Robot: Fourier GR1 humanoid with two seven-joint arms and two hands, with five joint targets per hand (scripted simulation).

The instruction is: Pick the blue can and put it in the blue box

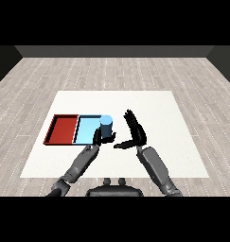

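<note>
Blue can (106, 127): a plain upright cylinder, lighter blue on its top face, no label visible. Judged rigid, light and smooth-walled, so best taken round the mid-height side wall with fingers opposed. It is at the right edge of the light blue tray (86, 130), near the table's (173, 156) middle; whether it rests there or is held up cannot be told. Left hand (98, 138) curls round the can's lower left side. Right hand (135, 132) is just beside it, fingers straight, holding nothing.
</note>
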